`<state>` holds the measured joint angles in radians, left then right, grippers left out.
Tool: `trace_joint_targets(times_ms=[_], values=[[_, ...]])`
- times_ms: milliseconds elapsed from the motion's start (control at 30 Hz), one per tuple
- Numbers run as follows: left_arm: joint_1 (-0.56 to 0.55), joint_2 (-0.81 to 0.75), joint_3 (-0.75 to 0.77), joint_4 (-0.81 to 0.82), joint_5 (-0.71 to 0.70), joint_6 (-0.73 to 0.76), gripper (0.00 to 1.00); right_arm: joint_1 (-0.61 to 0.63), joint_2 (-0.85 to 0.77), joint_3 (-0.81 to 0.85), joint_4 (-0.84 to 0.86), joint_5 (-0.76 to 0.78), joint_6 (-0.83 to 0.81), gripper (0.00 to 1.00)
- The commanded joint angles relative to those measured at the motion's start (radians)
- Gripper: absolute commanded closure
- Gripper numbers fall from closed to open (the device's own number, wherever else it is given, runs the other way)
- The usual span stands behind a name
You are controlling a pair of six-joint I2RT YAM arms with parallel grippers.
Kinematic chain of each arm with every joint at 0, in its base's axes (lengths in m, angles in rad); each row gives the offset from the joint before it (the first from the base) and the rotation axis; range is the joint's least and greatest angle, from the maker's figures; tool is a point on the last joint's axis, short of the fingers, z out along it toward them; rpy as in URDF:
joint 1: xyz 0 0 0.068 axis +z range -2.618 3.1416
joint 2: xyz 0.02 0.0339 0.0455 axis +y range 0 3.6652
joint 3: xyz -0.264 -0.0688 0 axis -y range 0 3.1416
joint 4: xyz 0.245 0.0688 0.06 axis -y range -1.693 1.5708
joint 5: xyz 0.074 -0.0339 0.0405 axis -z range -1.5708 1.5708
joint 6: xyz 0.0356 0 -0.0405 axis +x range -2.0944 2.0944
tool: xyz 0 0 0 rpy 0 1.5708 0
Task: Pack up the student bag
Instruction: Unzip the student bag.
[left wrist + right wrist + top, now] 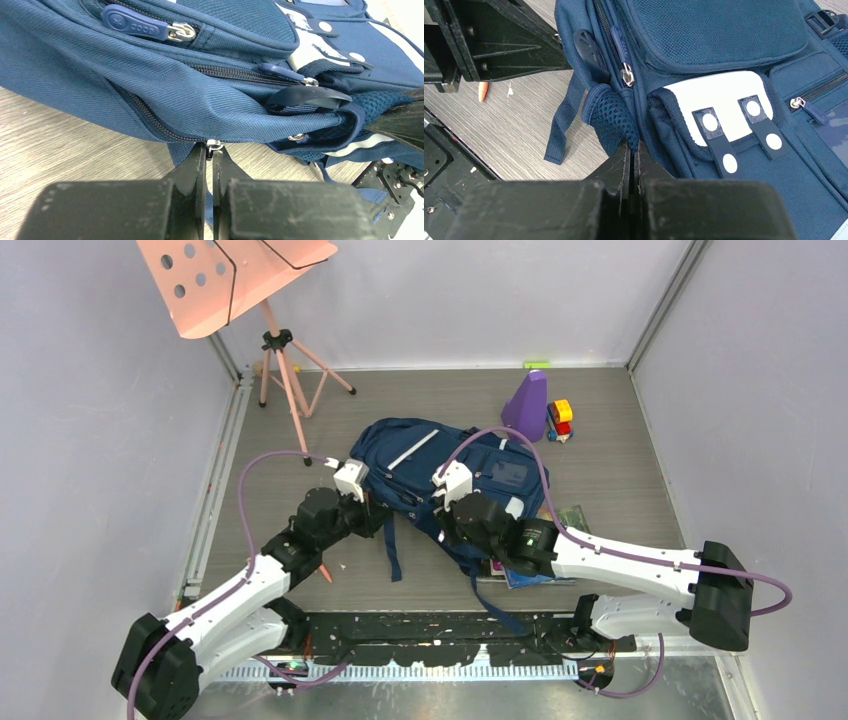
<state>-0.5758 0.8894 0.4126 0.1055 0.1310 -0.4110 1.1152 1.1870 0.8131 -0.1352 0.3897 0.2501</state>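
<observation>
On worktop (620,460), student bag (440,470) lies straight ahead of both arms. At its near edge the left pincer (214,150), all but closed, nips the metal zip pull (215,145); the zip track runs off to its left. The right pincer (634,150) is clamped on the mesh pocket (611,117).

Count: 1 student bag (430,475); 1 pink music stand (230,280); 1 purple cone (527,403); 1 block toy (560,418) (multi-coloured).

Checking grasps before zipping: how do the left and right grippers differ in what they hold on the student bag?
The left gripper pinches a small metal zipper tab on the student bag's side; the right gripper pinches the blue mesh pocket. The left gripper sits well above the table; the right gripper looks down on the student bag's front. Both are shut on it.
</observation>
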Motion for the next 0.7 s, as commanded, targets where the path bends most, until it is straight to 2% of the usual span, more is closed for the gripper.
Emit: trace_joint_targets(times_ms=[0, 100, 167, 333, 533, 667], values=[[0.007, -0.023, 0.039, -0.051, -0.118, -0.003, 1.00, 0.000, -0.045, 0.020, 0.066, 0.059, 0.009, 0.99], [0.016, -0.020, 0.083, -0.175, -0.233, -0.034, 1.00, 0.000, -0.059, 0.022, 0.041, 0.072, 0.001, 0.99], [0.043, -0.016, 0.105, -0.217, -0.250, -0.059, 1.00, 0.000, -0.075, 0.020, 0.016, 0.077, -0.001, 0.99], [0.151, 0.011, 0.169, -0.297, -0.213, -0.104, 1.00, 0.000, -0.127, 0.015, -0.039, 0.082, 0.001, 0.99], [0.288, 0.087, 0.218, -0.315, -0.202, -0.124, 1.00, -0.001, -0.205, -0.004, -0.126, 0.047, 0.017, 0.99], [0.318, 0.133, 0.271, -0.345, -0.147, -0.135, 1.00, 0.000, -0.230, -0.011, -0.173, 0.028, 0.020, 0.99]])
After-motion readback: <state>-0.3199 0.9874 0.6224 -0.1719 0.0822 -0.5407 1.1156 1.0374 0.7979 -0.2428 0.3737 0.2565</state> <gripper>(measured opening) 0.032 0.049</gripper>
